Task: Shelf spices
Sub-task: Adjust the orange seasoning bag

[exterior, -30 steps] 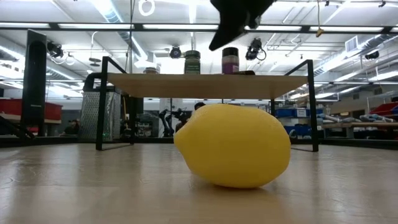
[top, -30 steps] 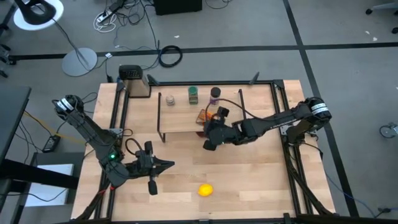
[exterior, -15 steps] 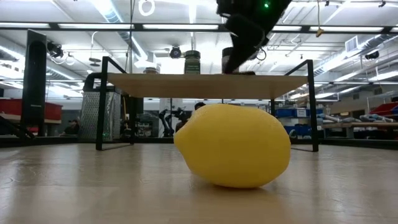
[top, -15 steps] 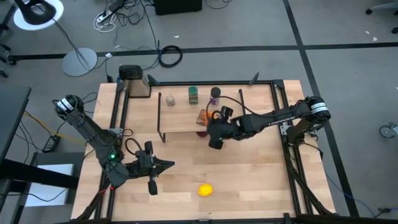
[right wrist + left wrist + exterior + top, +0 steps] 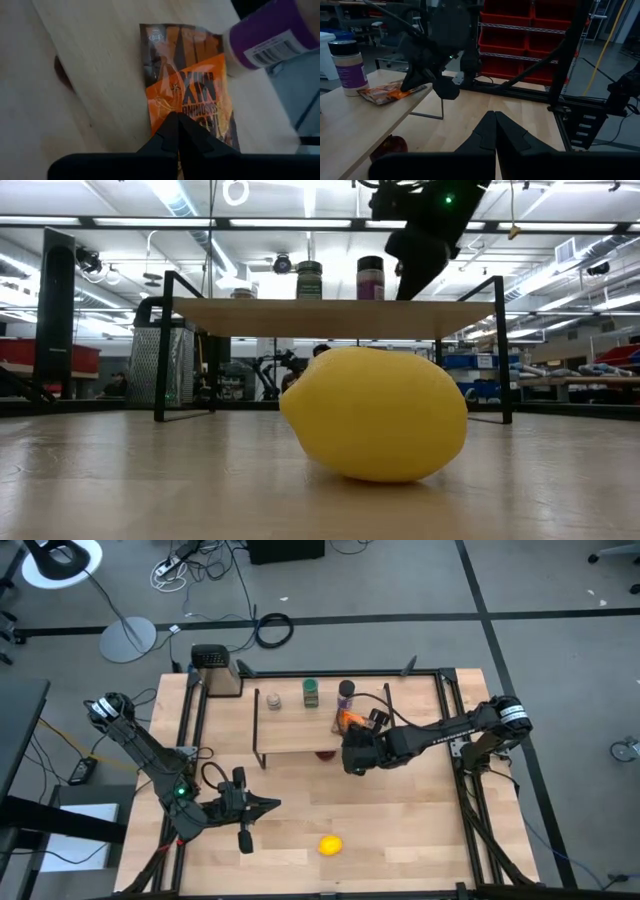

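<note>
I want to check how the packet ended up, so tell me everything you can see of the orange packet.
The orange packet is a flat, glossy pouch, orange with a dark upper part and printed lettering. It lies flat on the shelf, on its light wooden top near one end, with a corner beside the purple jar. The right hand, shut, sits at the packet's edge; whether it pinches the packet cannot be told.

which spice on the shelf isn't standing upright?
The orange packet. It lies flat at the shelf's right end beside the purple jar, while that jar, the green jar and the beige jar all stand upright.
</note>
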Robot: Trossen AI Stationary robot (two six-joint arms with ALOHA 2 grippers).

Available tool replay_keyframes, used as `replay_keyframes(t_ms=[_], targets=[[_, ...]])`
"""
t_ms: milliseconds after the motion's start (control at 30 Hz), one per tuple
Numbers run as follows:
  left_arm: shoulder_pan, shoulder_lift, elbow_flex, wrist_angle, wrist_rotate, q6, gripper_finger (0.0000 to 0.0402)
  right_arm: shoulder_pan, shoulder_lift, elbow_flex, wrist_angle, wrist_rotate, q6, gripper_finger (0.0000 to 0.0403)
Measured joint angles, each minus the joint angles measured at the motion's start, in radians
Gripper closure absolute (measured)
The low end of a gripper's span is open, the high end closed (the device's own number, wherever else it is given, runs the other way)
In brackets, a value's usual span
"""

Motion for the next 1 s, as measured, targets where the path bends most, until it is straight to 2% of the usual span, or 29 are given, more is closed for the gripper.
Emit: replay_keyframes(t_ms=[233, 367, 567, 1000], targets=[[0.0, 0.0, 0.0, -0.001, 0.003, 0.0, 0.0398, 0.073, -0.021, -0.002, 0.056, 0.121, -0.066, 0.0403], [0.0, 0.0, 0.0, -0.001, 0.003, 0.0, 0.0398, 0.107, -0.04, -0.002, 0.087, 0.154, -0.105, 0.0403], [0.0, 0.0, 0.0, 0.0, 0.003, 0.0, 0.0398, 0.127, -0.067, -0.001, 0.074, -0.004, -0.12, 0.0403], [0.0, 0.0, 0.0, 0.003, 0.013, 0.0, 0.0398, 0.057, -0.069, -0.023, -0.011, -0.114, -0.111, 0.0403]])
